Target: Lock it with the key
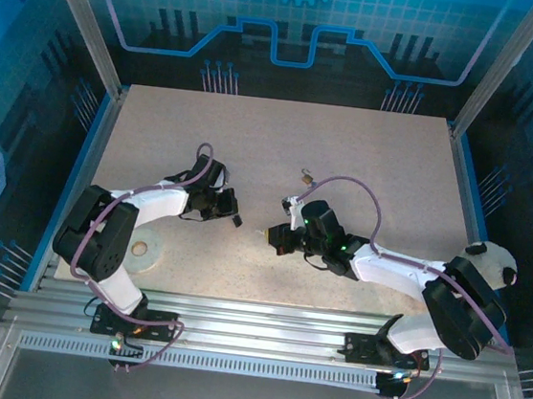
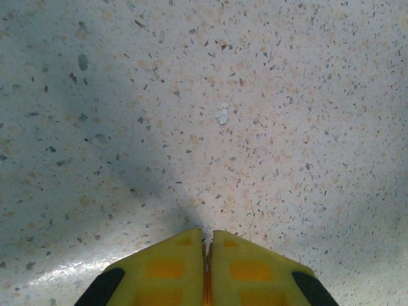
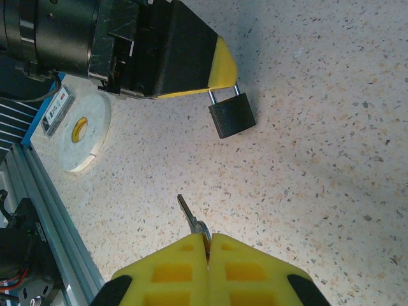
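I start with the speckled table [image 1: 349,151], bare across most of its far half, and both arms folded in over its near middle so that the work happens where the right wrist camera can see it. The left arm [image 1: 109,230] reaches in from 9 o'clock and the right arm [image 1: 403,271] from 3 o'clock, and their heads meet just short of the centre. A white tape roll [image 3: 89,145] lies flat near the rail at about 7 o'clock in the overhead view, well clear of the job. A small metal item [image 1: 306,177] sits alone at 12 o'clock from the right head, too small for me to identify. From the right wrist view, the left gripper [image 3: 223,78] is pinched narrow on the shackle [image 3: 224,95], so the black padlock [image 3: 233,118] hangs free below the yellow tips at roughly 1 o'clock from my key. I read that grip as a way to leave the body clear for the other arm. The right gripper [image 3: 207,245] is clamped on the bow of the key [image 3: 191,220], with the blade sticking out toward 11 o'clock, near the lock but apart from it. I cannot see the keyhole from here. I judge that the blade needs swinging toward 1 o'clock and lining up before it goes in, and that a freely hanging lock may twist away under the push.
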Robot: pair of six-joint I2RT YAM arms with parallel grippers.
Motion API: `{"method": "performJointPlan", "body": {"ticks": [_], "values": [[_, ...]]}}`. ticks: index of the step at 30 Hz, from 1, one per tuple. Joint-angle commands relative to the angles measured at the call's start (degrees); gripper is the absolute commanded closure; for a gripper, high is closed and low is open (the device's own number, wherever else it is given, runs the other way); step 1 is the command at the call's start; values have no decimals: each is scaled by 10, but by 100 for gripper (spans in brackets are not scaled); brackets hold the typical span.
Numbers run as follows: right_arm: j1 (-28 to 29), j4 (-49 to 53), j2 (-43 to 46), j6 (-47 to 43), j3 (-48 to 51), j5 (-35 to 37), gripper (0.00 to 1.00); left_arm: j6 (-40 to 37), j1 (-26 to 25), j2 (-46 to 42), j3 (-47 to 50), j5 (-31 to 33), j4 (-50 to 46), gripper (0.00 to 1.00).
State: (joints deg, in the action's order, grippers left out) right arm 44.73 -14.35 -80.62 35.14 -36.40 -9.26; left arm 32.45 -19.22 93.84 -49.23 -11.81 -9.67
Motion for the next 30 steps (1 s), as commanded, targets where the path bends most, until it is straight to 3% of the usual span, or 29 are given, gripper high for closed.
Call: {"method": "performJointPlan", "body": {"ticks": [1, 30], "values": [[9, -24, -6, 6, -8, -4, 100, -15, 5, 15, -12, 10, -23, 91], [11, -28, -12, 10, -3, -8, 100, -17, 8, 21, -19, 23, -33, 83]]}}
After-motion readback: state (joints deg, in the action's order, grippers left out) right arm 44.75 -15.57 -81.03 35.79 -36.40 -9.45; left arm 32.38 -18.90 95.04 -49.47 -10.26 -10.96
